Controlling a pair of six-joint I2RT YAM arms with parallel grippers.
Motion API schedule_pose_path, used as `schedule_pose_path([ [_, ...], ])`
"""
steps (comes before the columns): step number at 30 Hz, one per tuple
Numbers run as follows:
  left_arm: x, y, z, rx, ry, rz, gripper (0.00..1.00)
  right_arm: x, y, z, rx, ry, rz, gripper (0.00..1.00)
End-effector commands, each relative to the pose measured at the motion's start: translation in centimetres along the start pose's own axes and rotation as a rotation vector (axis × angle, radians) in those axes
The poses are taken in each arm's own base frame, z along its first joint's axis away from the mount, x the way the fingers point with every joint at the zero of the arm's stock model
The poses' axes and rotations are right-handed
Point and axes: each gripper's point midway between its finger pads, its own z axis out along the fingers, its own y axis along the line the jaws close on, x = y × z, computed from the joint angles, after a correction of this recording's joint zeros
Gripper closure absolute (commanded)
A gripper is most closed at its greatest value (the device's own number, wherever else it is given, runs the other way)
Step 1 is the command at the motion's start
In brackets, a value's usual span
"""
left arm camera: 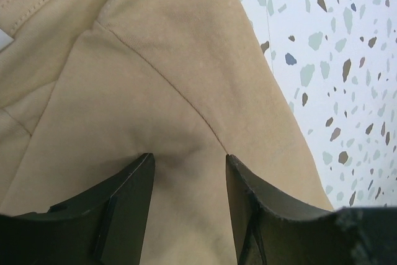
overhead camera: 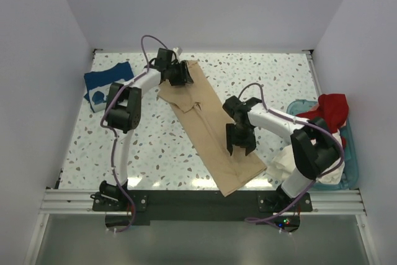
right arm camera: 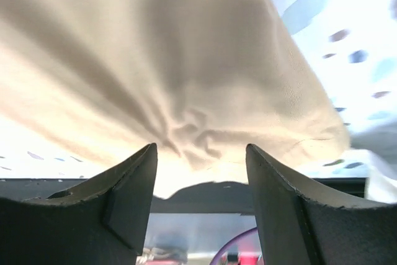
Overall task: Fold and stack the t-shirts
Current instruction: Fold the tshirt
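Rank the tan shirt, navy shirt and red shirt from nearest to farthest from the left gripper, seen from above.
1. Tan shirt, right under the left gripper.
2. Navy shirt, off to its left.
3. Red shirt, far right, at the teal basket.

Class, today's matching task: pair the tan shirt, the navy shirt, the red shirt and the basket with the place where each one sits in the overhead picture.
Column one
1. tan shirt
2. navy shirt
3. red shirt
4. basket

Column two
A. far left part of the table
B. heaped on top of the basket
C. stretched diagonally across the middle of the table
D. at the right edge of the table

Right pairs: 1-C, 2-A, 3-B, 4-D
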Motion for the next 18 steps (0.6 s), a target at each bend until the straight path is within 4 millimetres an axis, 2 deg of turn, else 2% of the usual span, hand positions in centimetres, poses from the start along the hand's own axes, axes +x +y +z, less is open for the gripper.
schedule_pose_path([
  [1,-2.9,-3.9,-4.2,0.042,-0.067,0.081,0.45,-1.5,-1.5,-3.9,0.054,-0.125,-0.058,0.37],
  [2,-2.6,-4.0,-4.7,0.036,-0.065,0.07,0.45,-1.8,-1.2,-4.0,0.036,-0.147,-0.068,0.37],
  [3,-3.4,-4.9,-6.3,0.039,-0.095,0.068,0.45,-1.8,-1.0,-4.1,0.018,-0.155,-0.079,0.37],
  [4,-3.3,-5.0,-6.9,0.033,-0.095,0.039,0.45,-1.5,-1.2,-3.7,0.007,-0.154,-0.101,0.37],
  [5,-2.5,-4.6,-7.2,0.017,-0.081,0.019,0.45,-1.5,-0.6,-3.4,-0.029,-0.154,-0.11,0.38],
  [6,-2.6,-4.8,-8.1,0.008,-0.095,0.01,0.45,-1.3,-0.5,-3.0,-0.041,-0.15,-0.117,0.39],
  [7,-2.1,-4.6,-8.3,-0.006,-0.085,-0.017,0.45,-0.6,-0.9,-2.2,-0.035,-0.128,-0.129,0.4],
  [8,-0.7,-3.7,-8.1,-0.029,-0.058,-0.036,0.45,-0.5,-0.4,-1.8,-0.064,-0.119,-0.136,0.41],
  [9,-0.2,-3.4,-8.2,-0.042,-0.052,-0.044,0.45,-0.2,-0.4,-1.4,-0.07,-0.113,-0.14,0.42],
  [10,1.3,-2.5,-7.9,-0.059,-0.021,-0.068,0.45,0.5,-0.7,-0.6,-0.073,-0.093,-0.145,0.43],
  [13,3.8,-1.3,-6.8,-0.071,0.038,-0.108,0.45,1.3,-0.5,0.8,-0.11,-0.076,-0.147,0.43],
  [18,6.4,-0.2,-4.9,-0.064,0.098,-0.153,0.45,2.0,-0.6,3.2,-0.105,-0.04,-0.152,0.43],
])
